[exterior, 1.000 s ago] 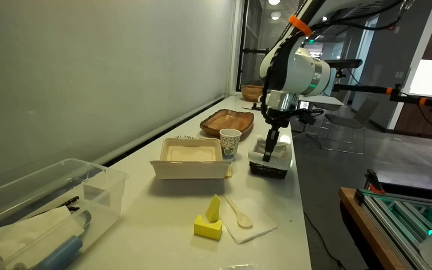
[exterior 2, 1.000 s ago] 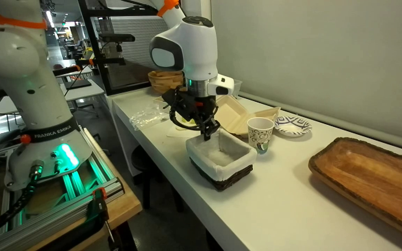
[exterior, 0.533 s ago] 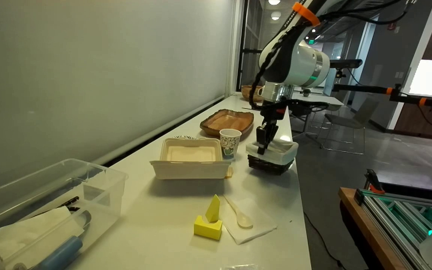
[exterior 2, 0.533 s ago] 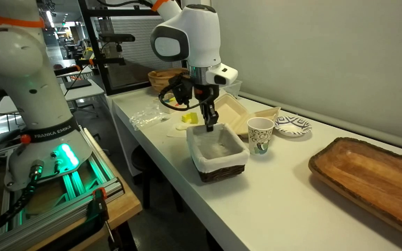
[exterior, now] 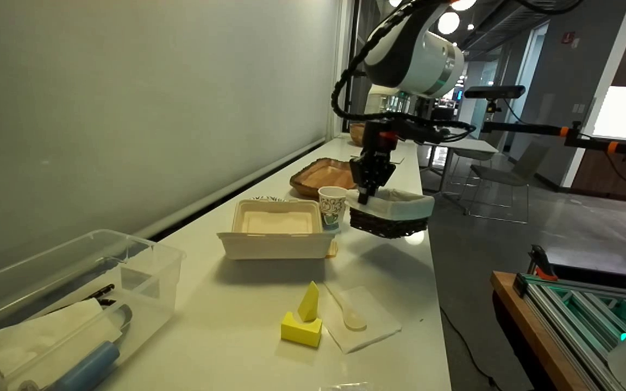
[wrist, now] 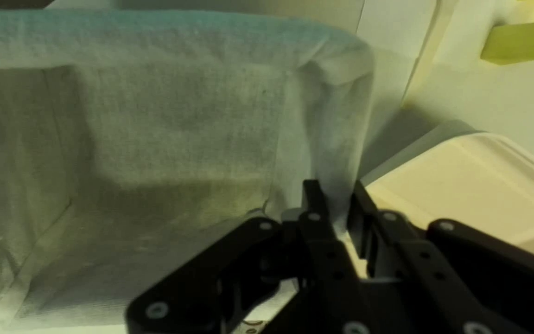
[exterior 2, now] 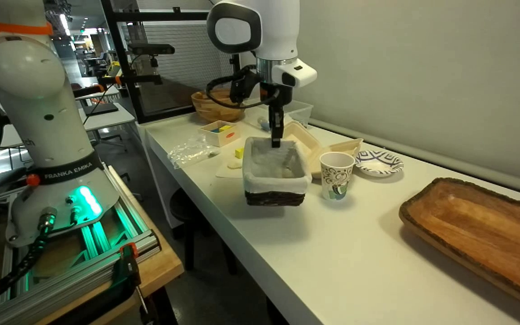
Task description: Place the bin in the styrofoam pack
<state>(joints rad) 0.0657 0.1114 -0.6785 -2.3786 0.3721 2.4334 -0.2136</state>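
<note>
The bin (exterior: 389, 224) has dark woven sides and a pale cloth lining. It hangs in the air above the table, with its shadow below, also in an exterior view (exterior 2: 276, 194). My gripper (exterior: 364, 195) points down and is shut on one end wall of the bin. In the wrist view the fingers (wrist: 315, 204) pinch the lined rim (wrist: 339, 139), one inside and one outside. The cream styrofoam pack (exterior: 277, 247) stands open on the table, beside the bin. It shows at the right of the wrist view (wrist: 475, 185) and is partly hidden behind the bin in an exterior view (exterior 2: 345, 148).
A paper cup (exterior: 332, 206) stands between the pack and the bin. A brown wooden tray (exterior 2: 476, 221) and patterned bowl (exterior 2: 378, 163) lie further along. A clear plastic box (exterior: 155, 304), yellow blocks (exterior: 301, 330) and a spoon on a napkin (exterior: 378, 326) are nearby. A wall borders the table.
My gripper has risen with the bin's end wall in its grip. The bin tilted at first, then lifted off the table and turned a little. The styrofoam pack has not moved.
</note>
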